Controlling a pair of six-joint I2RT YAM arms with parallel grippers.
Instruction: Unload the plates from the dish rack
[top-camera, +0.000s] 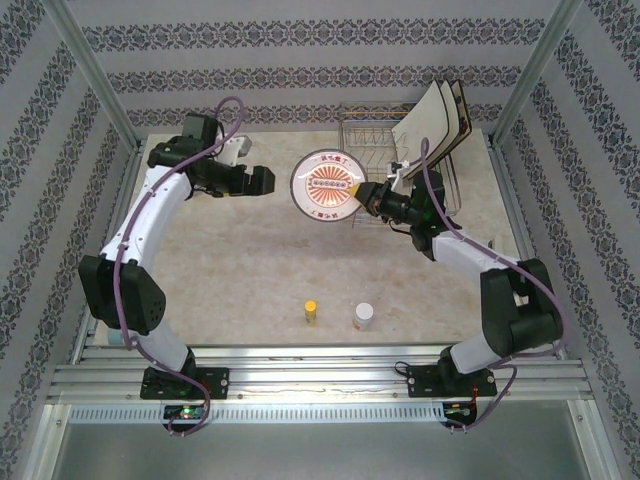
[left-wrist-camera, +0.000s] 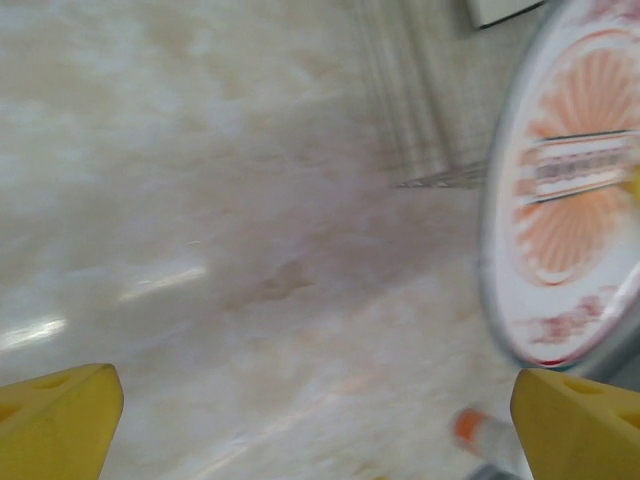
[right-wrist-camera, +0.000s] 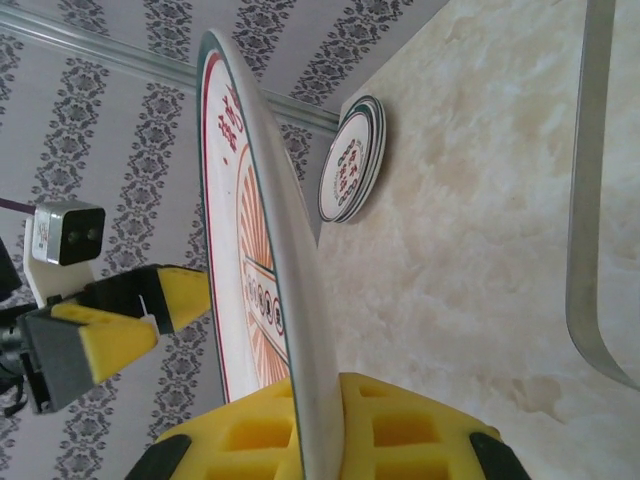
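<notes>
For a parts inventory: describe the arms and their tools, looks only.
The left arm and right arm each have white links, black joints and a purple cable running alongside. The left tool and right tool are dark-bodied with blocky yellow fingers; the right's show square recesses.

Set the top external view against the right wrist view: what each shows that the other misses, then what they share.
Top external: the square plates standing in the dish rack, and two small containers near the arms' bases. Right wrist: a stack of round plates on the table by the wall. Both: the right gripper shut on a round plate, the open left gripper facing it.
</notes>
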